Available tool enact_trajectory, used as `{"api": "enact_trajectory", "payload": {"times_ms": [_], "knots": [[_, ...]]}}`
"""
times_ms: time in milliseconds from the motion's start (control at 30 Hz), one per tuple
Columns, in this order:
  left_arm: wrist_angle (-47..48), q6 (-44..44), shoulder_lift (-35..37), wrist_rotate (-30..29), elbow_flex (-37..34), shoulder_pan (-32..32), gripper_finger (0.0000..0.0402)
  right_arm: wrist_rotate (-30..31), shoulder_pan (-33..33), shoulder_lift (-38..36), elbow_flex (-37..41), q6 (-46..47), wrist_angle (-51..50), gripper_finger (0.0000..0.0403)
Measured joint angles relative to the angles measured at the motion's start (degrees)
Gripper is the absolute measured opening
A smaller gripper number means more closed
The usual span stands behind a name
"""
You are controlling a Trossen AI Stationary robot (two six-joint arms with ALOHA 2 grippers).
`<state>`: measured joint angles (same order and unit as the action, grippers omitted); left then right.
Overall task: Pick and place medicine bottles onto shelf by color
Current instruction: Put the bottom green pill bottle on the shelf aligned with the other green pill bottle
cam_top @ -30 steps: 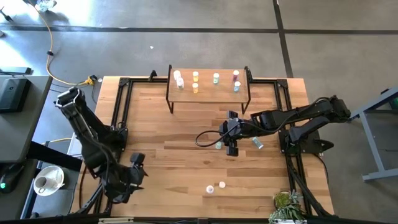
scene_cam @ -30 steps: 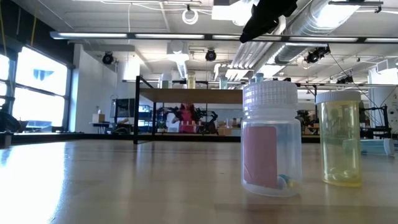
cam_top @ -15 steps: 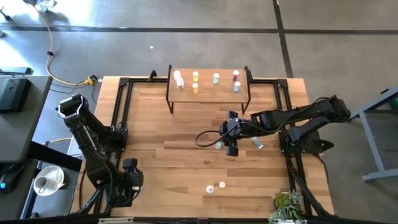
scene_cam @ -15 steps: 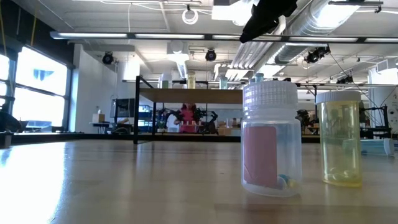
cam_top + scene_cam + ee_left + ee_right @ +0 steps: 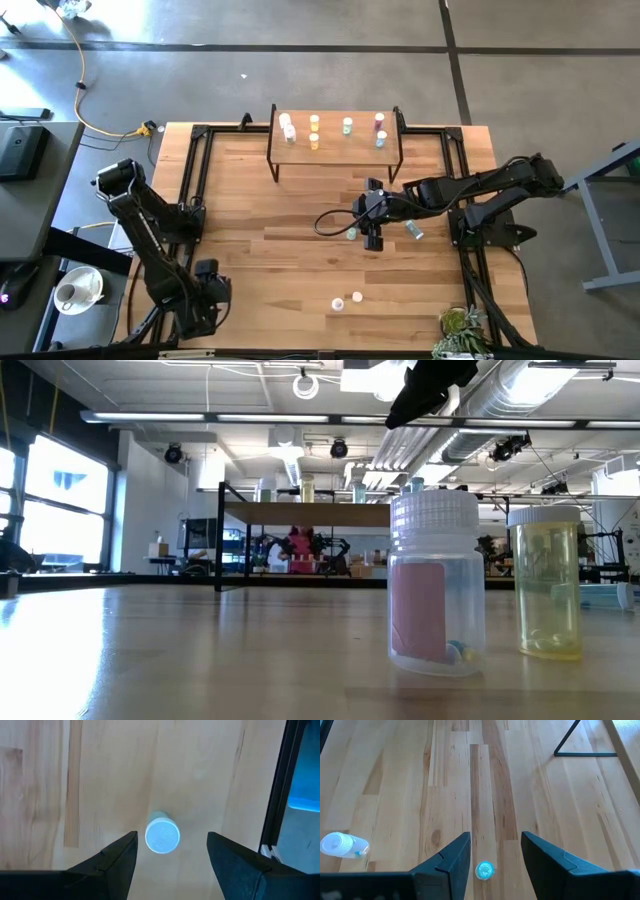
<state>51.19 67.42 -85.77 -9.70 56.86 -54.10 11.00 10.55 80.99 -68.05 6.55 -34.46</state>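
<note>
Now | left claw point(image 5: 170, 855) spread over white-capped bottle point(image 5: 162, 836), not touching | right claw point(image 5: 495, 851) spread, empty

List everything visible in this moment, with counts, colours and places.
table: one, light wood, black frame
shelf: one, light wood on black legs, far edge of the table
shelf bottles: seven; two white, two yellow-orange, one green, one pink, one blue, left to right
front bottles: two, pink-labelled and yellow, upright near the front edge
teal bottle: one, upright, mid-table
lying bottle: one, teal, on its side, mid-table
pale-capped bottle: one, upright, body colour hidden, front left
plant: one, green, front right corner
left gripper: open, above the pale-capped bottle
right gripper: open, above the teal bottle
</note>
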Motion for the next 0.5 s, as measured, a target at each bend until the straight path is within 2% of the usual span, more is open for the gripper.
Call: {"api": "enact_trajectory", "payload": {"times_ms": [500], "knots": [[-0.02,2.76,0.00,-2.76,-0.02,0.03,0.0229,0.00,0.00,0.00,0.02,0.07,0.00,0.0167]]}}
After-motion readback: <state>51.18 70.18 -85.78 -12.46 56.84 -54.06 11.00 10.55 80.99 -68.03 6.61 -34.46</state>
